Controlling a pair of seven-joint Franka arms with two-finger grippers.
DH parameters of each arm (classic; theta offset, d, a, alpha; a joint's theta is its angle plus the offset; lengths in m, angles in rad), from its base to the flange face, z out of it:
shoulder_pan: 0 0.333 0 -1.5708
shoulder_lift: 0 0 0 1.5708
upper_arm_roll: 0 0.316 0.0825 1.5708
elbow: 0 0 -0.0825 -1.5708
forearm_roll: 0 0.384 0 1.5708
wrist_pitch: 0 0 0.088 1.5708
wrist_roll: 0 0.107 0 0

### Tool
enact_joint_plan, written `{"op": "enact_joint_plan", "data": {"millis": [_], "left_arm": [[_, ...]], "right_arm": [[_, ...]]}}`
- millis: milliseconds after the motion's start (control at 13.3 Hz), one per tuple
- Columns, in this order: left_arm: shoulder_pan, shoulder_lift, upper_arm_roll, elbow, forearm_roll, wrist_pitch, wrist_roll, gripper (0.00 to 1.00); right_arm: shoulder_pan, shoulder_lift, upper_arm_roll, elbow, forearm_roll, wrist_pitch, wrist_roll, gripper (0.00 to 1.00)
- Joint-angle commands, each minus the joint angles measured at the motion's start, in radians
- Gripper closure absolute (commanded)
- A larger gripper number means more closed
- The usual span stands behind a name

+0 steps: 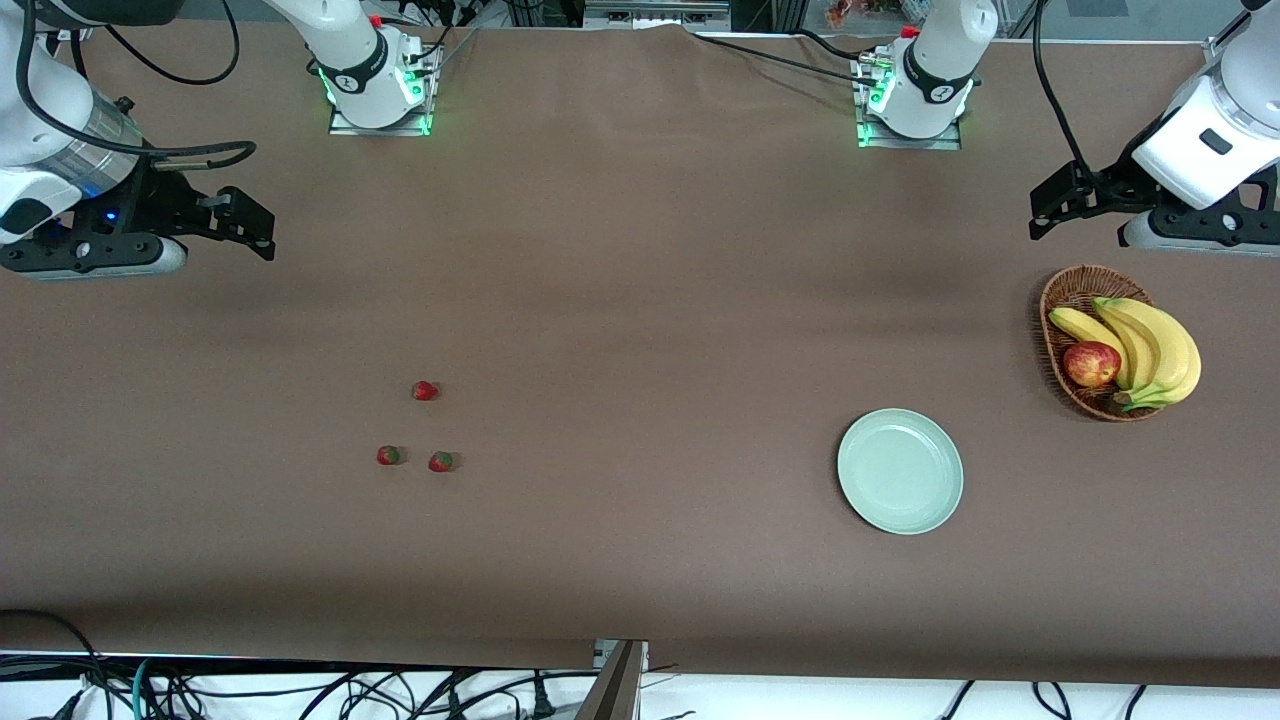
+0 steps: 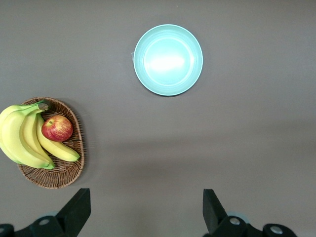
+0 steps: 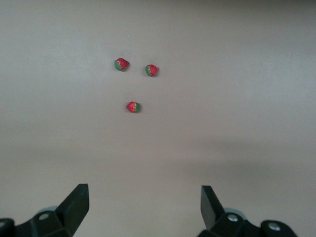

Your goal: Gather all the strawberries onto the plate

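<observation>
Three strawberries lie on the brown table toward the right arm's end: one [image 1: 425, 390] farther from the front camera, two [image 1: 389, 455] [image 1: 441, 461] side by side nearer to it. They also show in the right wrist view [image 3: 133, 106] [image 3: 121, 64] [image 3: 152, 70]. The mint-green plate [image 1: 900, 471] is empty, toward the left arm's end; it also shows in the left wrist view [image 2: 168, 59]. My right gripper [image 1: 255, 228] [image 3: 143, 190] is open and empty, up over the table's right-arm end. My left gripper [image 1: 1045, 212] [image 2: 146, 197] is open and empty, over the table near the basket.
A brown wicker basket [image 1: 1060, 300] [image 2: 59, 175] with bananas [image 1: 1150, 350] and a red apple [image 1: 1091, 363] stands beside the plate, farther from the front camera, at the left arm's end. Cables hang along the table's front edge.
</observation>
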Motion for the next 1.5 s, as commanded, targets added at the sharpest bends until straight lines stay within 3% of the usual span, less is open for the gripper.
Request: {"op": "enact_joint_plan", "data": {"millis": [0, 1423], "left_arm": [[0.004, 0.022, -0.002, 0.039, -0.027, -0.021, 0.001, 0.00], [-0.003, 0.020, -0.003, 0.052, -0.025, -0.041, 0.003, 0.00]], "right_arm": [[-0.001, -0.007, -0.002, 0.012, 0.016, -0.017, -0.013, 0.00], [-0.002, -0.006, -0.002, 0.007, 0.010, -0.054, -0.007, 0.00]]}}
